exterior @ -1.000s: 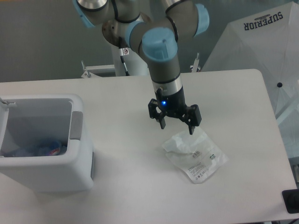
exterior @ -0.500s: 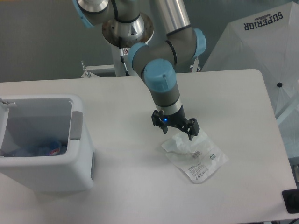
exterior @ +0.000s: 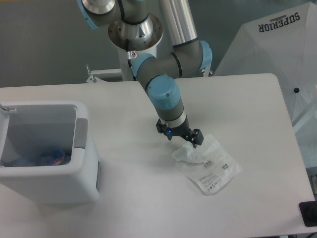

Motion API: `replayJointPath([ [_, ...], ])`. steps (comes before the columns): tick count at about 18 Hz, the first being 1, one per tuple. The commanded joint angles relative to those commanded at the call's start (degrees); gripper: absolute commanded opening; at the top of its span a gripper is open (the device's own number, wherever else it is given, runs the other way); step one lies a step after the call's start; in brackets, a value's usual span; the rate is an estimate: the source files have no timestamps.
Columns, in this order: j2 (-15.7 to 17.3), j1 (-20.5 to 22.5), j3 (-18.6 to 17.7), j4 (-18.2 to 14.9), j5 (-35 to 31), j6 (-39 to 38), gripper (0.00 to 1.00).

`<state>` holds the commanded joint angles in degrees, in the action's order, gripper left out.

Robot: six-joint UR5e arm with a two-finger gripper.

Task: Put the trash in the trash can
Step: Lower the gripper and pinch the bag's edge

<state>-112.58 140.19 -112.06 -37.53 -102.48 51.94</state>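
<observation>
A thin clear plastic bag [exterior: 210, 167] with a small printed white label lies flat on the white table, right of centre. My gripper [exterior: 182, 144] points straight down at the bag's upper left corner, low over the table. Its fingers are spread open on either side of that corner, and I cannot tell whether they touch the bag. The white trash can [exterior: 84, 176] with a grey side panel stands at the left edge. A blue-tinted clear bottle [exterior: 48, 158] lies at the bottom inside it.
A white fabric cover [exterior: 277, 44] printed SUPERIOR rises beyond the table's right rear corner. A small black object [exterior: 309, 214] sits at the front right edge. The arm's base column [exterior: 136, 64] stands behind the table's rear edge.
The gripper has come down and slightly left, from well above the table to the bag's upper left corner. It stays open. Bag and trash can have not moved.
</observation>
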Motion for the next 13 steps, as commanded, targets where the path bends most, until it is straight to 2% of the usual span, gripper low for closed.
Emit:
replayJointPath([
  [6,-3.1,0.0,3.0,0.4,-0.6,0.0,1.00],
  [9,-3.5,0.0,3.4,0.4,-0.6,-0.2,0.99],
  [13,-3.7,0.0,3.4,0.4,-0.9,-0.3,0.89],
])
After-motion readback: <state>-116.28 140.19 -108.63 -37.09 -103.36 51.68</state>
